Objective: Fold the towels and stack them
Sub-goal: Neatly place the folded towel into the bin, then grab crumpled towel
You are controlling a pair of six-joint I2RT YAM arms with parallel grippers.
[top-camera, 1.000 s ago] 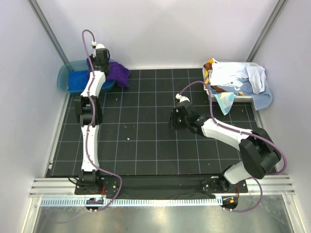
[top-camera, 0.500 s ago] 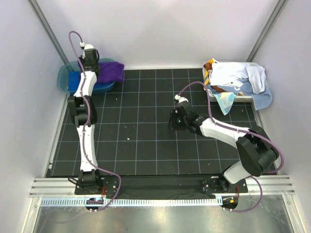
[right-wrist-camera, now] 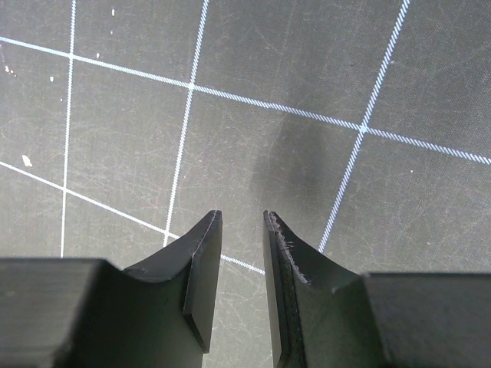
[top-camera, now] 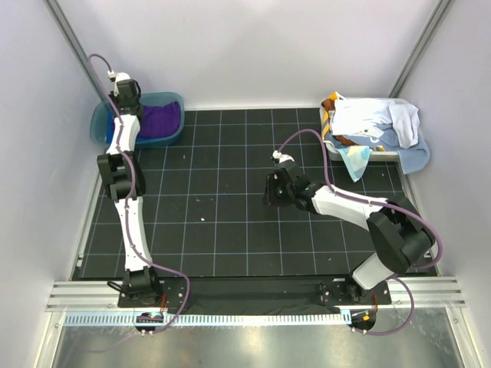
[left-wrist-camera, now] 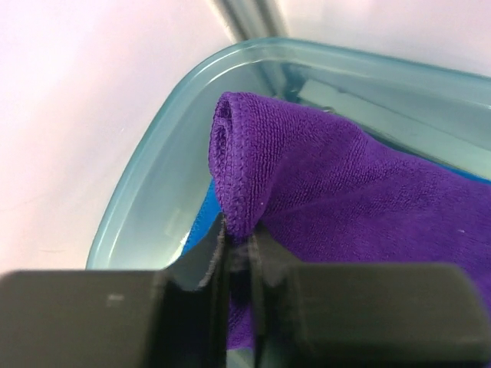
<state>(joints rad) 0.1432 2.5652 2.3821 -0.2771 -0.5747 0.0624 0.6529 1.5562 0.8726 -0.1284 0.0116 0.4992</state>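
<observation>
The teal translucent tub [left-wrist-camera: 153,146] held the purple towel [left-wrist-camera: 330,176], which lay over a royal blue towel [left-wrist-camera: 201,220]. The left gripper [left-wrist-camera: 240,249] pinched the purple towel's rolled edge. The white basket [top-camera: 386,156] carried a heap of white, light blue and orange-brown towels [top-camera: 368,119]. The right gripper [right-wrist-camera: 242,261] hung over the black gridded mat [right-wrist-camera: 115,138], its jaws slightly apart.

Both the left arm [top-camera: 132,222] and the right arm [top-camera: 345,205] have white shells between black joints, and each stands on a black base [top-camera: 142,285]. A purple cable [top-camera: 93,65] runs in loops along each arm. The right gripper [right-wrist-camera: 242,222] has flat black fingers [right-wrist-camera: 201,268] (one edge is chipped, with pale scratches). The left gripper [left-wrist-camera: 239,230] has fingers of the same matte black.
</observation>
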